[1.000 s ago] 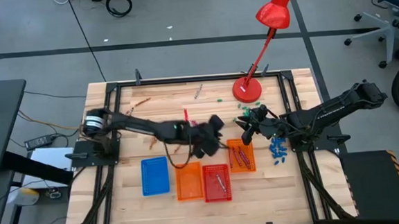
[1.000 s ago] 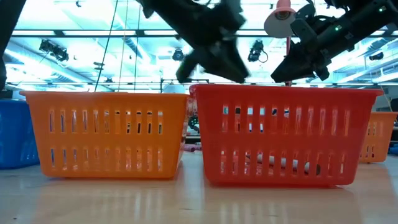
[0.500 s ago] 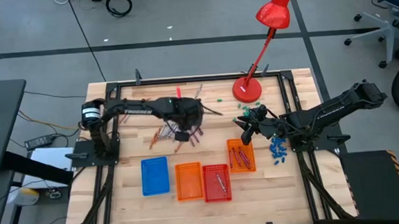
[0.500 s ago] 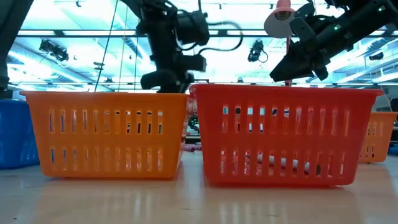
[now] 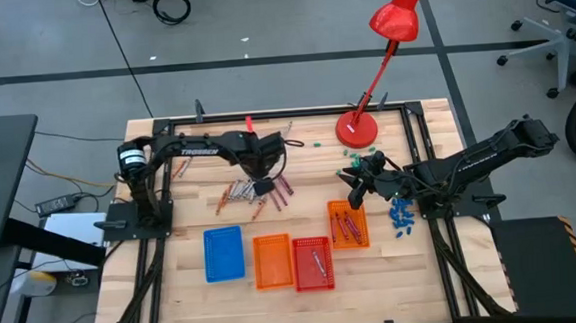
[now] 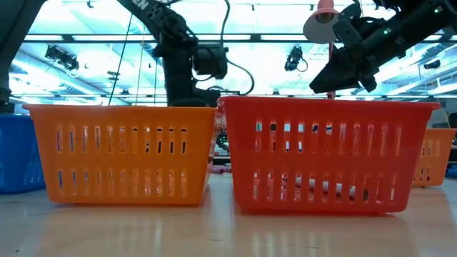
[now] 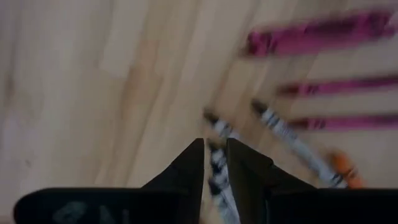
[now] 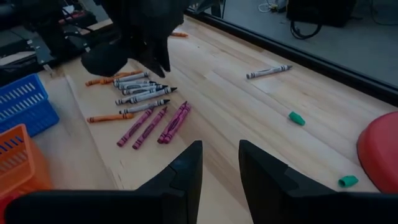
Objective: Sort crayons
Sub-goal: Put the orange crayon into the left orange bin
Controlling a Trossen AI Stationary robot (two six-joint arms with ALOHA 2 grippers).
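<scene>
The crayons (image 5: 253, 192) lie flat in a loose pile on the wooden table left of centre: orange, grey-white and magenta sticks (image 8: 146, 102). My left gripper (image 5: 262, 185) points down just above this pile, its fingers (image 7: 215, 155) a narrow gap apart. A grey-white crayon (image 7: 217, 129) on the table shows through that gap. In the right wrist view its tips look clear of the sticks. My right gripper (image 5: 354, 185) hangs open and holds nothing (image 8: 219, 158), right of centre above the far end of an orange basket (image 5: 349, 225).
Blue (image 5: 224, 254), orange (image 5: 272, 261) and red (image 5: 312, 263) baskets stand in a row near the front edge. A red lamp's base (image 5: 356, 129) stands at the far edge. Teal bits (image 5: 353, 158), blue bits (image 5: 401, 215) and stray crayons (image 5: 286, 132) are scattered about.
My left gripper has swung from over the baskets toward the table's far left, rolling its wrist and sinking, and now points down over the crayon pile. My right arm has kept still.
</scene>
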